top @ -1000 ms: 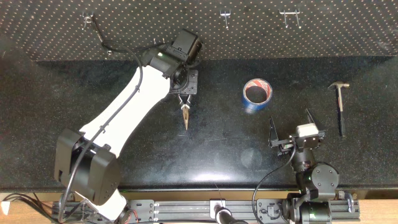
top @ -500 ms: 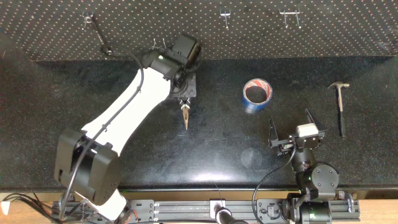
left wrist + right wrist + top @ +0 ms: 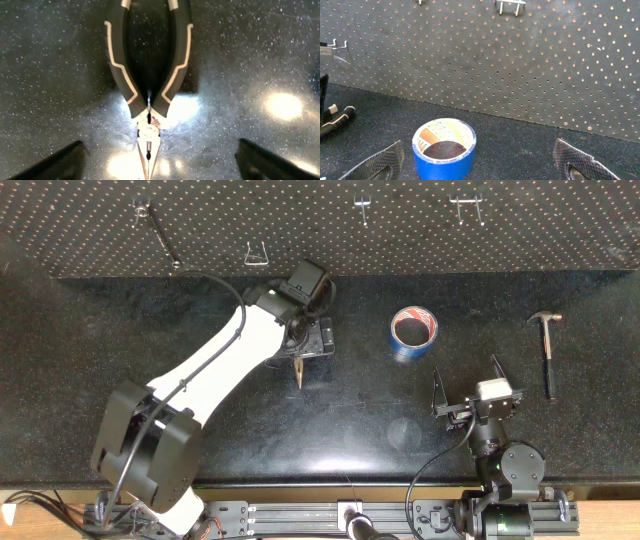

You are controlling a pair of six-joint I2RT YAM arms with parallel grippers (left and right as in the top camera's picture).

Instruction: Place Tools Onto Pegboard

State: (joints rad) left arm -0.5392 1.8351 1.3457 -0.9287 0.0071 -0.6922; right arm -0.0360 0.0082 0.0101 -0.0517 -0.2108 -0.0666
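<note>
Long-nose pliers (image 3: 149, 75) with dark, cream-striped handles lie flat on the black table, with their nose (image 3: 298, 372) pointing toward the front edge. My left gripper (image 3: 314, 337) hovers open right over the handles; its fingers stand wide on either side of the pliers and touch nothing (image 3: 160, 152). A blue tape roll (image 3: 413, 332) stands mid-table. It sits just ahead of my open right gripper (image 3: 480, 162), which rests low near the front (image 3: 467, 385). At the far right lies a hammer (image 3: 547, 356).
The pegboard (image 3: 400, 235) runs along the back with an empty wire loop hook (image 3: 257, 255), a single hook (image 3: 362, 207) and a double hook (image 3: 468, 206). A slim dark tool (image 3: 160, 235) hangs at its left. Bare table lies left of the pliers.
My left gripper has shifted right and toward the front over the pliers' handles, which uncovers the wire loop hook on the pegboard. The pliers, tape, hammer and right arm have not moved.
</note>
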